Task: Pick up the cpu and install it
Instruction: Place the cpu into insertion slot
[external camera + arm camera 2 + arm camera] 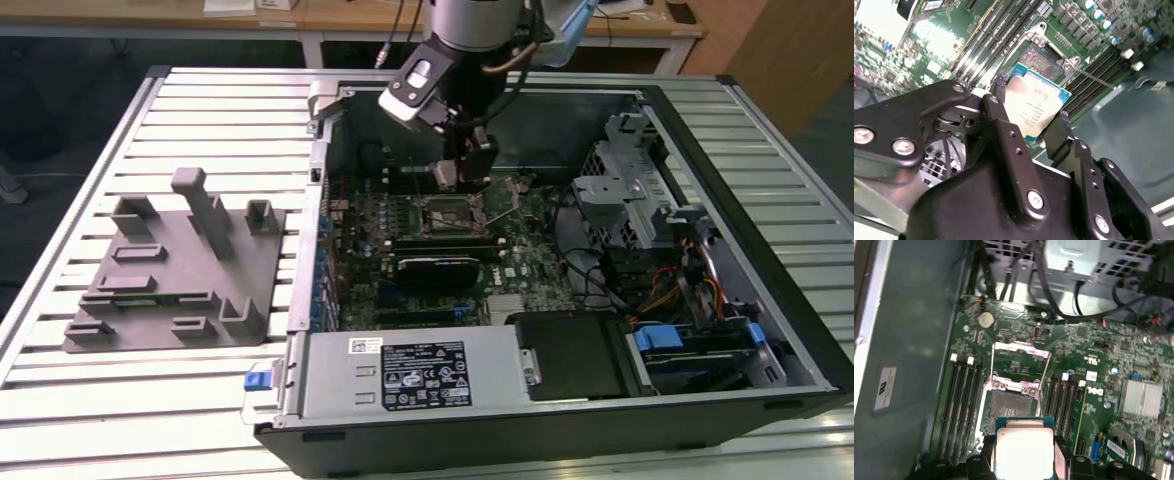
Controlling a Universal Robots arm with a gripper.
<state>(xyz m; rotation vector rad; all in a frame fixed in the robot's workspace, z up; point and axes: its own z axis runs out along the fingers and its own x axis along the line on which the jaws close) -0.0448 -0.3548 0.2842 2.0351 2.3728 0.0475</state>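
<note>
Claw [1030,100] across cpu [1035,107] edges, silver top toward arm [474,25]

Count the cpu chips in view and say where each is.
1. The cpu is clamped in the gripper, over the motherboard, close to the open, empty-looking socket. The arm hides part of the board.
</note>
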